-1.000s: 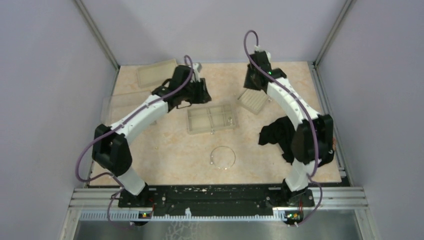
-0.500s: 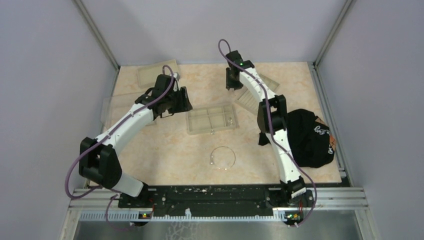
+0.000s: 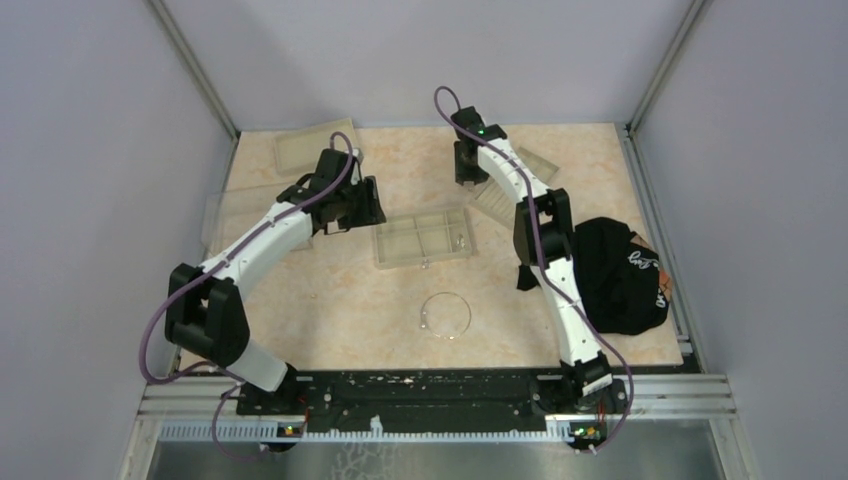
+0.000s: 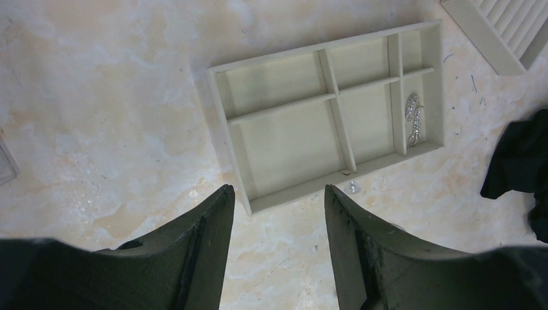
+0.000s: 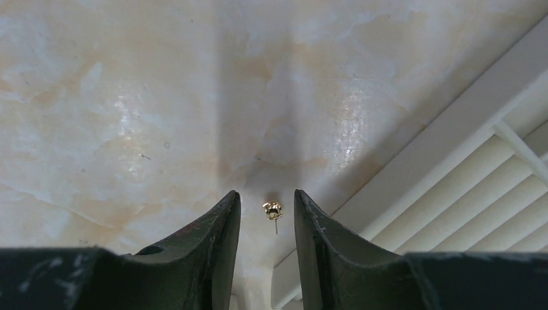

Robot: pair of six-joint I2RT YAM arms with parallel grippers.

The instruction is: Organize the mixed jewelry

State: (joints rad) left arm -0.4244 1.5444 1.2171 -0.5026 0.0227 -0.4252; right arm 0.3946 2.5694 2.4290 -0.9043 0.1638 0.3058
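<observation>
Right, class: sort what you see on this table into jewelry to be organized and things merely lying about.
Jewelry to organize: wire hoop; gold stud; sparkly silver piece, in the compartment tray; tiny silver bit beside that tray.
Lying about: black cloth; slatted tray.

Illegible white lettering (image 3: 641, 264) on black cloth (image 3: 600, 285)

- The right claw (image 5: 265, 195) has bare tabletop (image 5: 129, 97) on its left; a slatted tray (image 5: 439, 135) rim crowds its right finger.
- A compartment tray (image 4: 230, 143) lies ahead of the left claw (image 4: 278, 188), with open tabletop on its left.
- The wire hoop (image 3: 469, 316) has free room all round.
</observation>
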